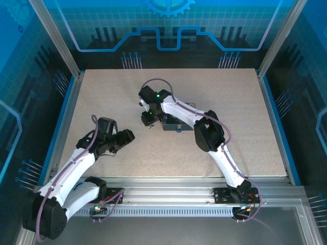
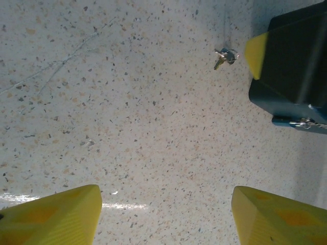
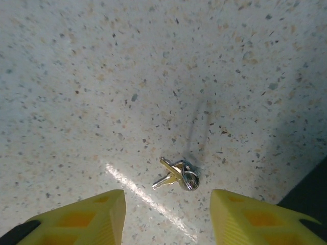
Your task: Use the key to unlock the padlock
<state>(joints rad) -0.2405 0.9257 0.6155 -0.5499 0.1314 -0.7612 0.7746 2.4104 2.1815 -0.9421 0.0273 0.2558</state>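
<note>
The key (image 3: pixel 171 176) lies flat on the speckled table, two small keys on one ring, also visible in the left wrist view (image 2: pixel 225 56). My right gripper (image 3: pixel 167 217) hangs just over it, open, yellow fingers on either side and a little short of the keys, nothing between them. From above, the right gripper (image 1: pixel 148 121) sits at the left end of the dark blue tin box (image 1: pixel 172 124). A small blue piece, the padlock (image 2: pixel 303 123), shows on the box's side. My left gripper (image 2: pixel 166 217) is open over bare table, left of the box (image 1: pixel 126 137).
Aluminium rails (image 1: pixel 168 186) run along the near edge by the arm bases. Blue-lit walls (image 1: pixel 168 30) enclose the table on the far, left and right sides. The right arm's forearm (image 1: pixel 184 113) reaches across the top of the tin box.
</note>
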